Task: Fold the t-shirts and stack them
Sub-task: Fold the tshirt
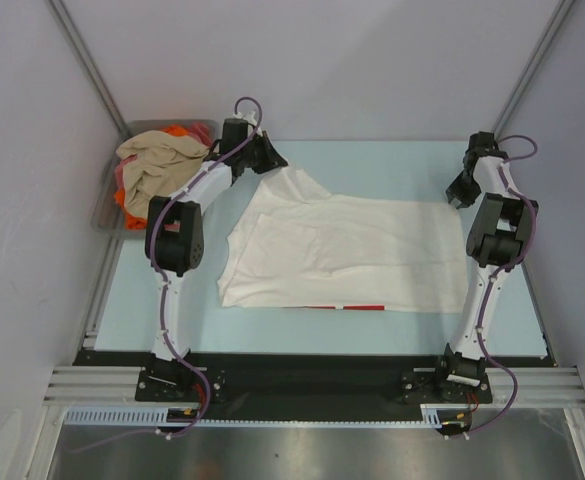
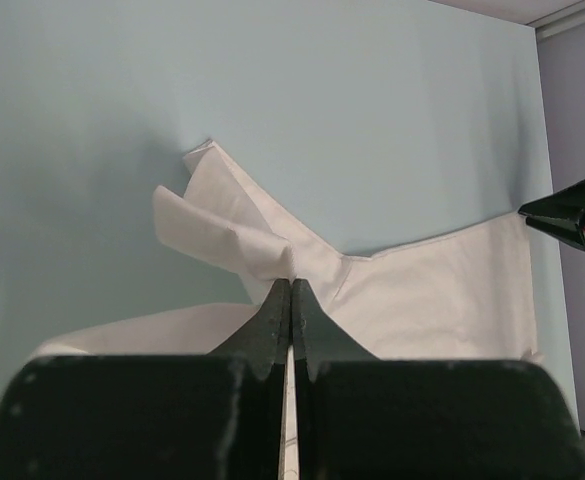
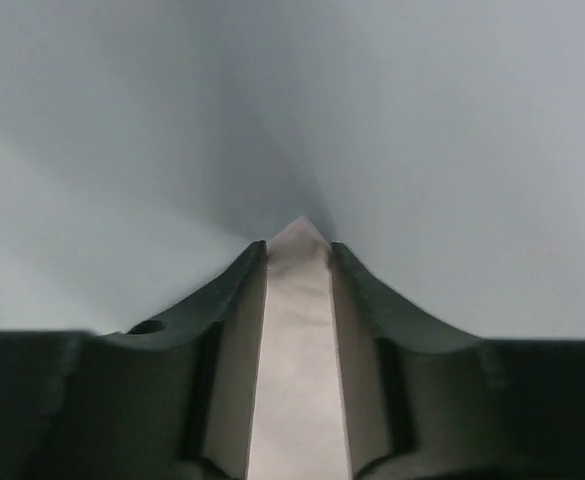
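Note:
A white t-shirt [image 1: 342, 250] lies spread on the pale blue table, with a strip of red print [image 1: 357, 307] showing under its near edge. My left gripper [image 1: 269, 158] is at the shirt's far left. In the left wrist view it [image 2: 290, 283] is shut on the bunched sleeve [image 2: 222, 225], which rises off the table. My right gripper [image 1: 459, 190] is at the shirt's far right corner. In the right wrist view it [image 3: 299, 250] is closing on a pointed fold of white cloth [image 3: 297, 330] between its fingers. A beige shirt [image 1: 157, 160] lies over an orange one [image 1: 179, 131] at the far left.
A grey tray [image 1: 105, 210] at the far left corner holds the beige and orange shirts, beside the left arm's elbow [image 1: 175, 235]. Grey walls close in the table on the left, right and back. The right gripper's tip also shows in the left wrist view [image 2: 572, 212].

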Controlling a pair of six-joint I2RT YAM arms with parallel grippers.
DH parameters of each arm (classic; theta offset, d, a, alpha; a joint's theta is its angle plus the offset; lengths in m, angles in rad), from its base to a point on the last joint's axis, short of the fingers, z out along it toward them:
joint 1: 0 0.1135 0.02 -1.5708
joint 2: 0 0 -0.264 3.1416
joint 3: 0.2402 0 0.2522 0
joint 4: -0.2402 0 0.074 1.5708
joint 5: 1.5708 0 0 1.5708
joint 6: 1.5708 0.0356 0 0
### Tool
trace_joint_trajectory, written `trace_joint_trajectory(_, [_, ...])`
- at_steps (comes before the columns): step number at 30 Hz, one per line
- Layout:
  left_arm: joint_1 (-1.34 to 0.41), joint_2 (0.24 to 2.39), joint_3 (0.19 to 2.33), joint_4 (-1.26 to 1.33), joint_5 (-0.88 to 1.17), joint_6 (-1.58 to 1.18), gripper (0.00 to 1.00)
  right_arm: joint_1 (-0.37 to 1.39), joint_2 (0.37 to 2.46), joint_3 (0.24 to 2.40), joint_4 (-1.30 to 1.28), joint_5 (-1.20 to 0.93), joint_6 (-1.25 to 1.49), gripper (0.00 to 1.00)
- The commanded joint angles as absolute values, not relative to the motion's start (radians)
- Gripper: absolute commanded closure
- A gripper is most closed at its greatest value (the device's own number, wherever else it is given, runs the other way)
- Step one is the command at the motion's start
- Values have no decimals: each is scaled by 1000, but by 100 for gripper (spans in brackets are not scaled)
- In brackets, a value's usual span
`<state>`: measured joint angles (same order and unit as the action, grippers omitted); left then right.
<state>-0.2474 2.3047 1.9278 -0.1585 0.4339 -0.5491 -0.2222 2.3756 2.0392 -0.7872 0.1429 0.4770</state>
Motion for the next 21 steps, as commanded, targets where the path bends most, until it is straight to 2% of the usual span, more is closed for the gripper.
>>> trace_joint_trajectory(1, [-253, 2295, 1950, -123, 460, -542, 100, -229, 2402, 2065, -810, 137, 465, 66])
trace_joint_trajectory(3, [-253, 2293, 1948, -123, 462, -545, 100, -224, 2393, 2036, -799, 135, 465, 71])
trace_joint_trajectory(4, [-253, 2289, 1948, -124, 463, -548, 100, -221, 2388, 2028, -798, 135, 462, 78])
trace_joint_trajectory(7, [-253, 2275, 1942, -126, 469, -552, 100, -221, 2372, 2006, -787, 132, 460, 87])
trace_joint_trajectory(8, [-255, 2269, 1941, -127, 469, -551, 100, -221, 2368, 2005, -785, 129, 459, 95])
trace_joint_trajectory(10, [-253, 2257, 1939, -140, 468, -548, 99, -221, 2346, 2006, -792, 117, 457, 100])
trace_joint_trajectory(16, [-253, 2160, 1904, -173, 466, -535, 100, -204, 2188, 1951, -801, 107, 465, 100])
trace_joint_trajectory(21, [-253, 1999, 1744, -180, 446, -523, 100, -195, 2005, 1729, -744, 95, 475, 100])
